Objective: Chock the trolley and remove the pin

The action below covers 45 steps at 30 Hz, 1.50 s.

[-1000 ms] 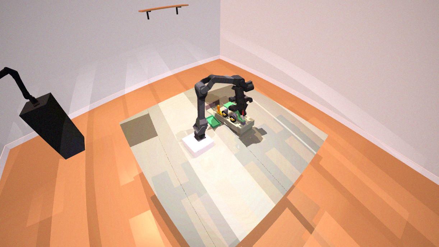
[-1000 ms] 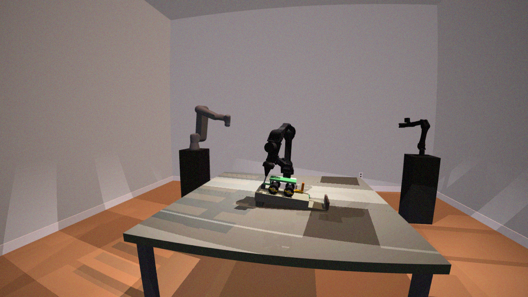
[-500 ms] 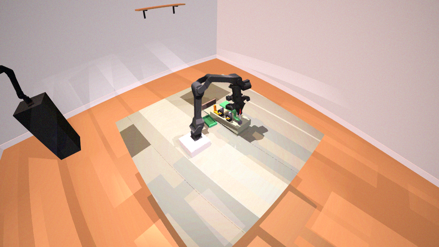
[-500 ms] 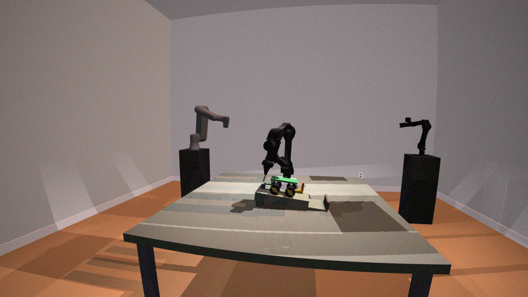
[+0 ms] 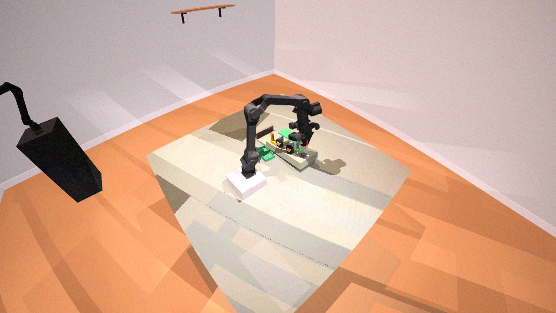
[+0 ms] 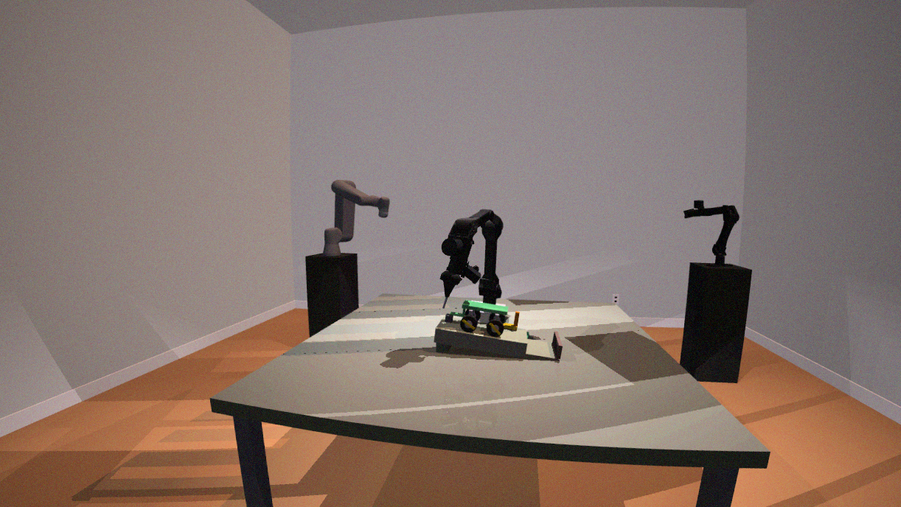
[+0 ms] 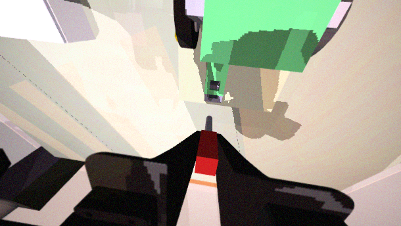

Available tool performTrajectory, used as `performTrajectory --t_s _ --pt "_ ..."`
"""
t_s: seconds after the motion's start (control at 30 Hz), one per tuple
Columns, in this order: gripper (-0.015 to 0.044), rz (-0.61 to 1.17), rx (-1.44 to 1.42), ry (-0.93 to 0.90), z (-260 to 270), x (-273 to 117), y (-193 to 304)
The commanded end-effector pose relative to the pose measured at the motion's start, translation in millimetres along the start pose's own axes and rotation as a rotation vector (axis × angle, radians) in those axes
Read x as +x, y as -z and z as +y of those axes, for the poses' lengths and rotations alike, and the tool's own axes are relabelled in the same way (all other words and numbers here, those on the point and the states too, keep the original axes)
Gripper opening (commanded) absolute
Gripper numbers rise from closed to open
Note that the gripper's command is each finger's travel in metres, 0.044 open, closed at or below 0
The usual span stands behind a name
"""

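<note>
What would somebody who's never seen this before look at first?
Probably the bright green-topped trolley, standing on the pale ramp. Next, the red-headed pin, pinched between the robot's black fingers above the ramp's high end. The yellow chock with its orange handle stands out too, on the downhill side of the trolley.

The top view is leaving the gripper's fingertips (image 5: pixel 306 144) too small to read; the wrist view's upper edge is cropping the green-decked trolley (image 7: pixel 263 33), hiding the chock entirely.
</note>
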State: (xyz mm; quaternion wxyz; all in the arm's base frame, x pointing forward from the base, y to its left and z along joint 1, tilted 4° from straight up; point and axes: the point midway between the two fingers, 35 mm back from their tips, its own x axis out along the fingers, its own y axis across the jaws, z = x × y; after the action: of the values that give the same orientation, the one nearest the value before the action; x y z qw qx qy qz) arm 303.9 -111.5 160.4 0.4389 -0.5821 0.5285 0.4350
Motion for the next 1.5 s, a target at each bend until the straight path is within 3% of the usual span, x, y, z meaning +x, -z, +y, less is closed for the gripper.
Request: performTrajectory --t_s 0.0,0.9,1.47 --pt "0.0000 -0.001 -0.001 0.005 -0.7 -0.9 6.2" --pt "0.0000 0.000 -0.003 -0.002 81.5 3.0 7.1" --pt "0.0000 -0.004 -0.003 -0.001 80.1 -3.3 -34.4"
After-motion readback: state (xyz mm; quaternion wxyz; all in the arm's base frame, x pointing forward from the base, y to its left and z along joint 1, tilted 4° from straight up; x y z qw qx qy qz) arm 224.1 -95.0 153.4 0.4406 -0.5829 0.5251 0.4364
